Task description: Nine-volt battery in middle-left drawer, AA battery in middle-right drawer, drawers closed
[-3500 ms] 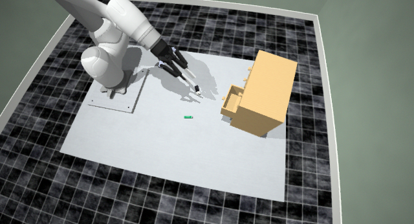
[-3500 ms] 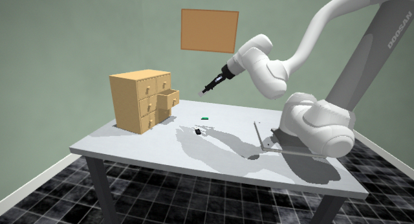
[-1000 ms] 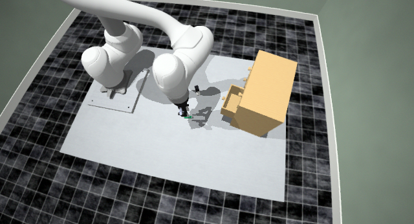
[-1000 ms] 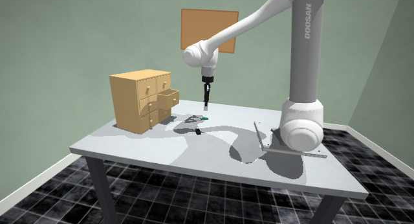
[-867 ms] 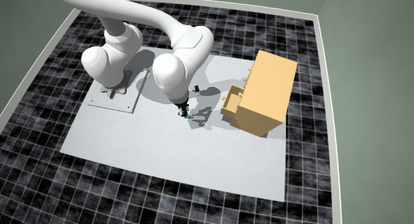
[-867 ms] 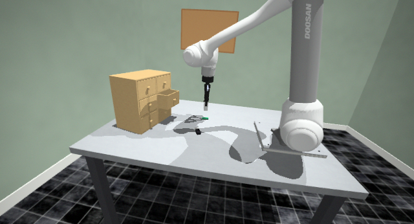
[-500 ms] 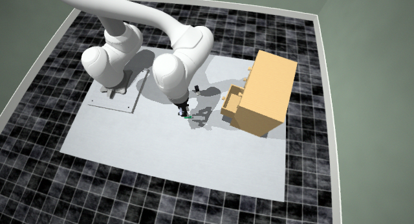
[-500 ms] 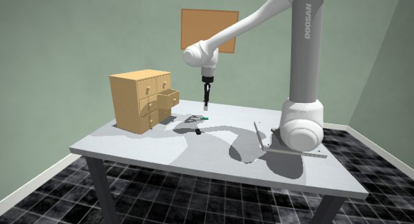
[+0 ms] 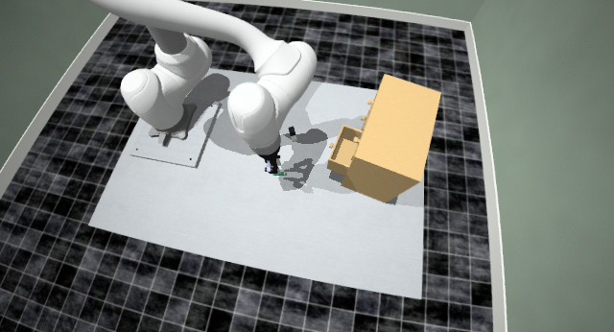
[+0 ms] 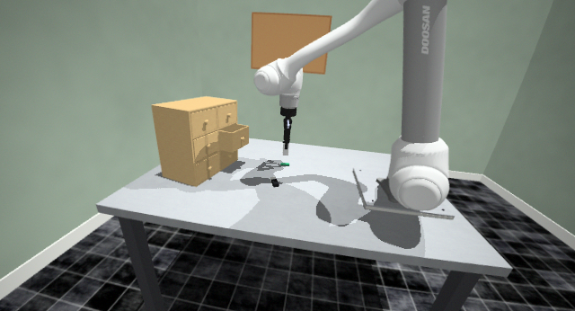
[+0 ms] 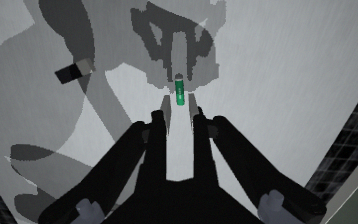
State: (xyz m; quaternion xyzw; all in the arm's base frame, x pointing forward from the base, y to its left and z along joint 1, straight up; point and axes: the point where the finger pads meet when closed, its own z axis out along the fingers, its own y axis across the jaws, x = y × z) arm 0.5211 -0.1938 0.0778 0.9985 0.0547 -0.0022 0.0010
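Note:
The AA battery (image 9: pixel 282 174) (image 10: pixel 285 164) (image 11: pixel 180 90), green with a dark end, lies flat on the table. My gripper (image 9: pixel 274 169) (image 10: pixel 286 153) (image 11: pixel 179 103) points down above it, fingers partly open with nothing between them; in the wrist view they stand to either side of its green end. The nine-volt battery (image 9: pixel 292 131) (image 10: pixel 275 182) (image 11: pixel 69 74), black and grey, lies on the table away from the fingers. The wooden chest (image 9: pixel 403 126) (image 10: pixel 172 145) stands upright. Its middle-row right drawer (image 9: pixel 338 166) (image 10: pixel 230 141) is pulled partly out, roughly level; no object shows inside. The other drawers look in.
The chest stands near one end of the table (image 9: pixel 240 226) (image 10: pixel 202 212), with the open drawer projecting toward the batteries. The arm's base plate (image 9: pixel 158 154) is at the other end. The arm's shadows cross the table around the batteries.

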